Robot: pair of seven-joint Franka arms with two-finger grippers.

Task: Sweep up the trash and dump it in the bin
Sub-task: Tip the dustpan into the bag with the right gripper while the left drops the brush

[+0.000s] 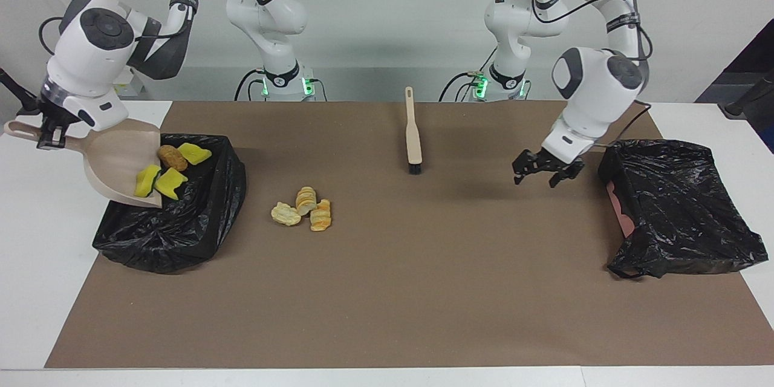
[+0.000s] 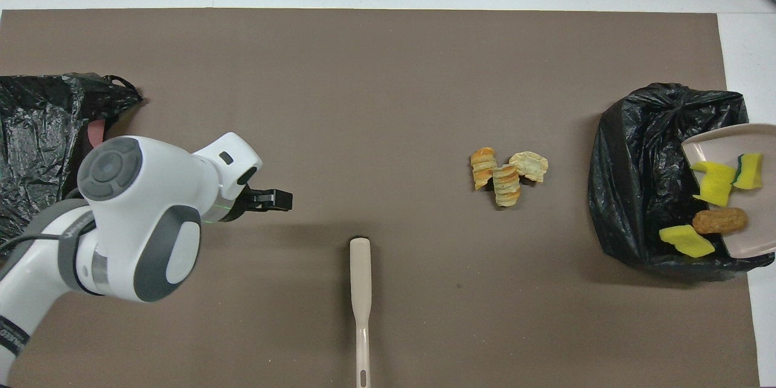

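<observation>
My right gripper (image 1: pixel 51 133) is shut on the handle of the beige dustpan (image 1: pixel 115 151), held tilted over the black-bagged bin (image 1: pixel 175 230) at the right arm's end. Two yellow wedges (image 1: pixel 147 181) (image 1: pixel 171 183) and the brown roll (image 1: pixel 172 157) lie in the pan near its lip. A third yellow wedge (image 1: pixel 193 153) is at the bag's rim. Three croissant pieces (image 1: pixel 306 208) lie on the mat beside the bin, also in the overhead view (image 2: pixel 506 182). My left gripper (image 1: pixel 540 180) (image 2: pixel 273 199) is open and empty over the mat. The beige brush (image 1: pixel 413 133) lies on the mat.
A second black-bagged bin (image 1: pixel 677 211) (image 2: pixel 36 133) with a pink rim stands at the left arm's end, close beside the left gripper. The brown mat (image 1: pixel 423 290) covers most of the white table. The brush also shows in the overhead view (image 2: pixel 360 291), near the robots' edge.
</observation>
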